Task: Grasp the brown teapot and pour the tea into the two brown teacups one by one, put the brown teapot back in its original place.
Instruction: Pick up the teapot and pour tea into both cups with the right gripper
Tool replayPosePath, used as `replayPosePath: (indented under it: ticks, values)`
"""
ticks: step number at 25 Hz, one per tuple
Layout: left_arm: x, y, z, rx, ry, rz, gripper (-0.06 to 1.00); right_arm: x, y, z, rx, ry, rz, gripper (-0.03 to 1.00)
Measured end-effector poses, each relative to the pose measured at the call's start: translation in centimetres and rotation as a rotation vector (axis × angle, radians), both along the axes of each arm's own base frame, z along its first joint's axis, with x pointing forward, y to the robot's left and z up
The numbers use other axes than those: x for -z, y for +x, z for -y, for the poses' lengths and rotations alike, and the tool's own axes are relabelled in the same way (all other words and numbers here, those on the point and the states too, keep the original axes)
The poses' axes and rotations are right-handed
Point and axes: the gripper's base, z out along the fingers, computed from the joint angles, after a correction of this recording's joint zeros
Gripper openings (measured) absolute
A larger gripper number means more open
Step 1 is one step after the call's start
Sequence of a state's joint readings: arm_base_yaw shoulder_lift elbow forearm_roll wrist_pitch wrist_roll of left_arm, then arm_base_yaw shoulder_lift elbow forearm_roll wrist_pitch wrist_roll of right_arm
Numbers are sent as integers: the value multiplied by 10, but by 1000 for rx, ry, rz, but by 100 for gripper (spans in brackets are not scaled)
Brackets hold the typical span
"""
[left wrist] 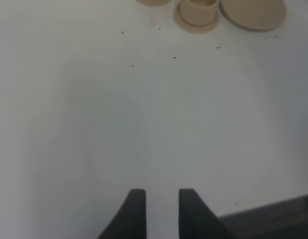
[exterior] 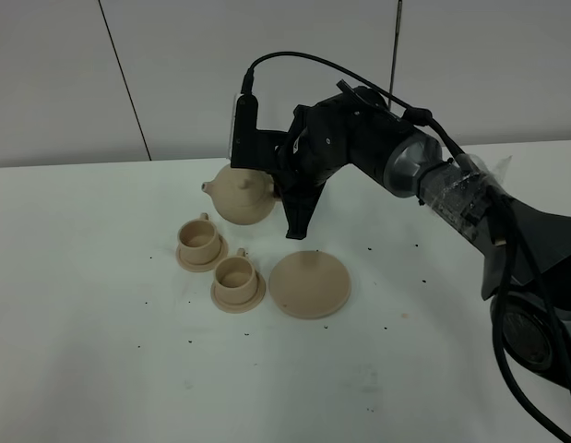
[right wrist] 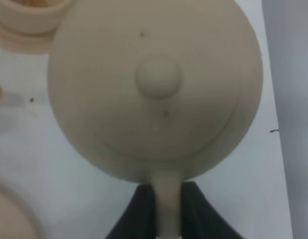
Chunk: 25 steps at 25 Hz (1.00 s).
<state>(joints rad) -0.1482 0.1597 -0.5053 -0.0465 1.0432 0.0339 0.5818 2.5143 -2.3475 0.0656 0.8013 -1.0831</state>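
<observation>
Exterior high, speckled white table (exterior: 82, 369), pale panelled wall (exterior: 64, 74), brown teapot (exterior: 243, 196) gripped

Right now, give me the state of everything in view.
brown teapot: lid on, off the large saucer, held by its handle.
right gripper: shut on the teapot handle.
left gripper: open, holding nothing.
rear teacup: upright on its small saucer.
front teacup: upright on its small saucer.
large saucer: bare.

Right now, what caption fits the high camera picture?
The right gripper holds the brown teapot by its handle, behind the two brown teacups, off its big saucer.
</observation>
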Motion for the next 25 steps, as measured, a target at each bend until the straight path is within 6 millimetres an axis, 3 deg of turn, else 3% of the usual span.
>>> replayPosePath:
  ticks: [25]
  values:
    - [0, 0, 0, 0, 0, 0, 23, 1, -14, -17, -102, -192, 102, 10]
